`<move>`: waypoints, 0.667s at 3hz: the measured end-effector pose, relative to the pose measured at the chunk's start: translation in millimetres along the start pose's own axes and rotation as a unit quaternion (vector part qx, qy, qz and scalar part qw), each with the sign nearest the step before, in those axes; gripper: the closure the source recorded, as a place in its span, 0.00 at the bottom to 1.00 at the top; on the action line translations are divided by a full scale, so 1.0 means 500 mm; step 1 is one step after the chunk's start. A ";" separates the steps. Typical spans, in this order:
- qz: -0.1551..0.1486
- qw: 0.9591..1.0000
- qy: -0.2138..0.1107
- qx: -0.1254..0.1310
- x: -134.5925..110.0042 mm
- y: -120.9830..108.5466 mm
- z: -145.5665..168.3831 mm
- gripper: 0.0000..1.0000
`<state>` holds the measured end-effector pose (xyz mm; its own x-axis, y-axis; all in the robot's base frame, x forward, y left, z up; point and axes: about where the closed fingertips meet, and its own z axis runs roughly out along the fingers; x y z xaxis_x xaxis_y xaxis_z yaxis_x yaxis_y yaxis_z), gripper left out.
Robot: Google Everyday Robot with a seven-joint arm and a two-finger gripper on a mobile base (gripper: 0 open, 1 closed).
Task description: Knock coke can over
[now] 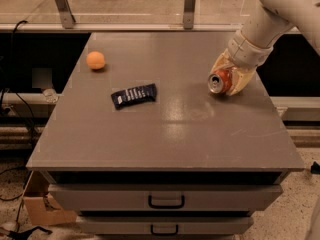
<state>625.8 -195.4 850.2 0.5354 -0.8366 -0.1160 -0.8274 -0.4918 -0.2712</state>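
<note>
The red coke can [219,82] lies tipped on its side at the right of the grey table [165,134], its silver top facing the camera. My gripper [226,80] comes down from the upper right on a white arm [270,19]. Its cream fingers [242,79] sit on both sides of the can and close around it. The can is at or just above the tabletop; I cannot tell if it touches.
An orange fruit [95,60] sits at the back left of the table. A flat dark blue snack wrapper [134,95] lies left of centre. Drawers [166,200] are under the front edge. A cardboard box [42,209] stands on the floor at the lower left.
</note>
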 end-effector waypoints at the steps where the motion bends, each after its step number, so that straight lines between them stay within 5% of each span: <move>1: -0.020 0.999 0.000 -0.026 -0.006 0.004 0.013 1.00; 2: -0.038 0.998 0.007 -0.044 -0.011 0.005 0.022 1.00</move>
<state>622.7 -189.2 839.5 0.5958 -0.7986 -0.0852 -0.7961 -0.5732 -0.1938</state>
